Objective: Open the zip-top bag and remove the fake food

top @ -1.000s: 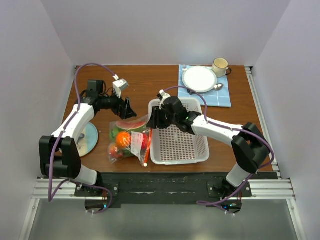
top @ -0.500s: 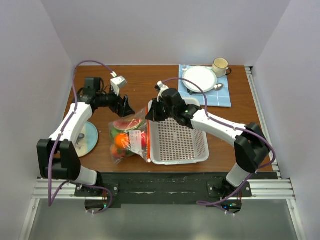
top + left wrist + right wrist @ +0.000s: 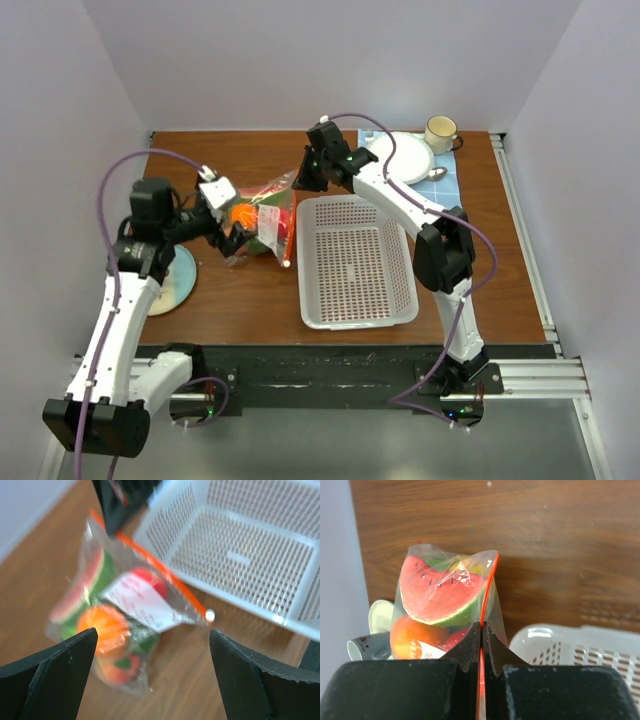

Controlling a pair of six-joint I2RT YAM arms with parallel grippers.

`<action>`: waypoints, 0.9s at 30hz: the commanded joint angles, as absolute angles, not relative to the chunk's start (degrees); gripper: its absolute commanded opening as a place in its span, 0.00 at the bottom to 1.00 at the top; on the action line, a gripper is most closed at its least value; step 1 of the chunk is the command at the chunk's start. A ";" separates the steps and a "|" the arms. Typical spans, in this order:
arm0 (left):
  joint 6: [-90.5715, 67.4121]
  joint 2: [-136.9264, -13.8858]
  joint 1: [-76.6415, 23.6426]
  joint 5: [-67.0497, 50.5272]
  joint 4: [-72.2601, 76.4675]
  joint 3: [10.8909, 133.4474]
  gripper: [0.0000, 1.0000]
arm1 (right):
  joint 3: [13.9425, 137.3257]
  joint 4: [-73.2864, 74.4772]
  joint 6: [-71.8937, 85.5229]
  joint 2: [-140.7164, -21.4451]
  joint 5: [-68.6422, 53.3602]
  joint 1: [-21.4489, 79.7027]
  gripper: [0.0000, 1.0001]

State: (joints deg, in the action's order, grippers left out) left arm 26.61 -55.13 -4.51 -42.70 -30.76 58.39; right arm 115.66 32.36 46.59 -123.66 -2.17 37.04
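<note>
- One bag (image 3: 262, 215) holds all the food (image 3: 248, 214) in sight; through the clear plastic show a watermelon slice (image 3: 442, 592), an orange (image 3: 102, 627), a red piece (image 3: 152, 580) and green bits; a white label sits on the bag's face
- Right gripper (image 3: 481, 627) is pinched flat on one end of the zip strip (image 3: 175, 586); the bag hangs from that end, and the strip slants down to a small white tab; whether the zip is sealed I cannot tell
- Left gripper (image 3: 152, 632) has its fingers spread wide and grips nothing; it sits just beside the bag's lower left corner, pointing at the bag
- Bag is over the table (image 3: 250, 300), left of centre, between the left gripper and the basket (image 3: 355, 262); whether its bottom touches the wood I cannot tell
- Basket, white and perforated, stands just right of the bag; the strip's lower end is near its left rim
- Far right corner: a white plate (image 3: 405, 158) on a blue cloth (image 3: 445, 195), with a mug (image 3: 440, 130) and a spoon (image 3: 437, 173) at the plate's edge; the mug's inside is too small to read
- Left edge: a pale dish (image 3: 180, 280), partly under the left arm
</note>
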 commanded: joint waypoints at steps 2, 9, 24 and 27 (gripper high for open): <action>31.55 -54.58 -5.80 -32.62 -24.28 45.46 1.00 | 115.24 35.95 50.18 -117.18 -0.09 37.97 0.00; 22.70 -56.95 -7.65 -28.20 -16.34 38.06 1.00 | 106.79 34.28 49.75 -110.75 2.98 39.11 0.00; 29.79 -55.81 -9.93 -34.37 -22.67 43.94 1.00 | 113.02 37.35 49.13 -112.59 3.16 41.83 0.00; 27.35 -56.86 -10.02 -34.63 -22.77 47.02 1.00 | 114.60 37.53 49.04 -112.50 3.43 42.54 0.00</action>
